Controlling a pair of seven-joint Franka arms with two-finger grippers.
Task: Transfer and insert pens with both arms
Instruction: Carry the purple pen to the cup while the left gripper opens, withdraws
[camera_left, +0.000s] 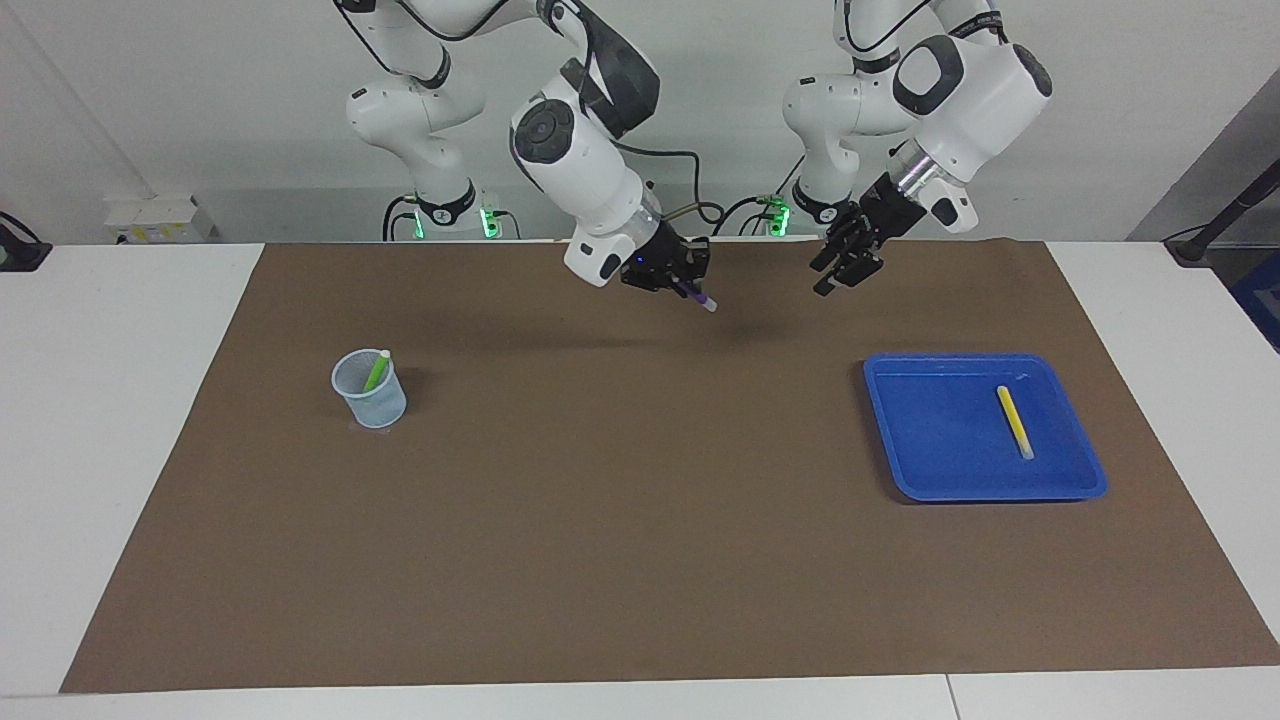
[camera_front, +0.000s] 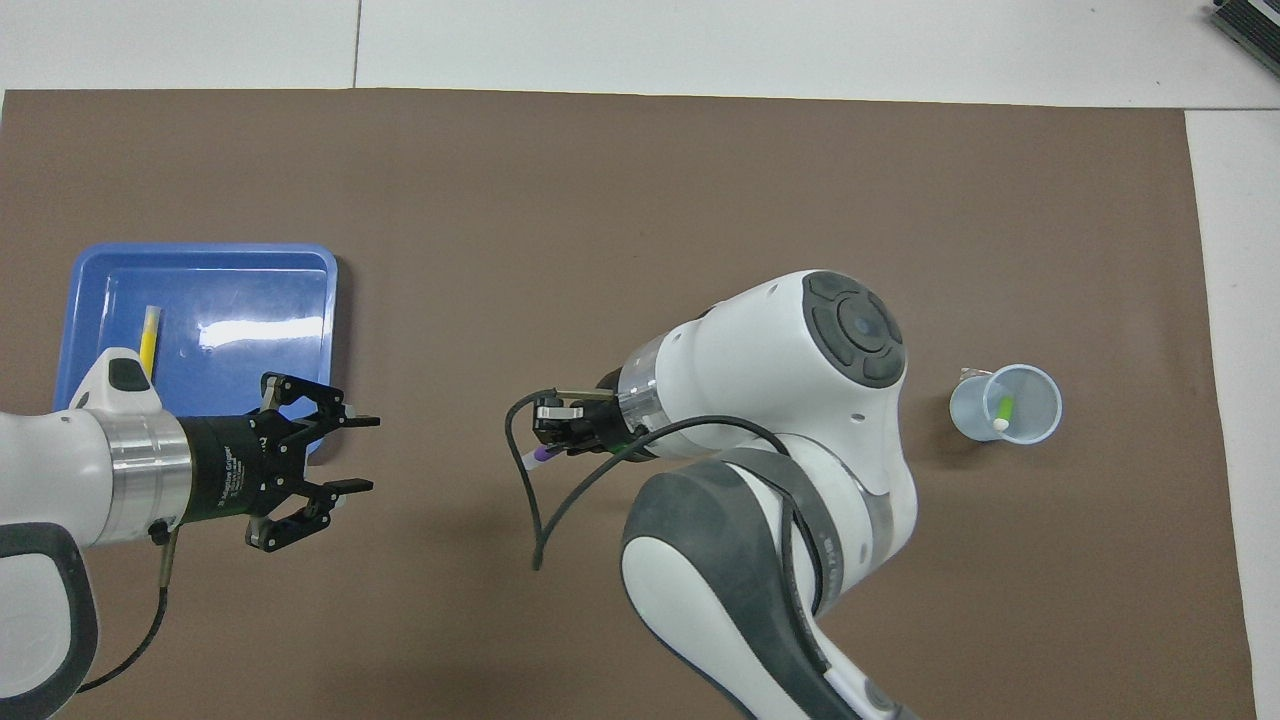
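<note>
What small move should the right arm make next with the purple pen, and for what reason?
Probably carry it sideways toward the cup at the right arm's end of the table. The right tool is shut on the purple pen, up over bare mat. The left tool stands open and holds nothing. The green pen is in the cup already; the yellow pen lies in the blue tray.

A white bench carries a brown mat covering most of its top. On the mat, a blue tray sits toward the left arm's end, and a clear cup stands toward the right arm's end, well apart.
</note>
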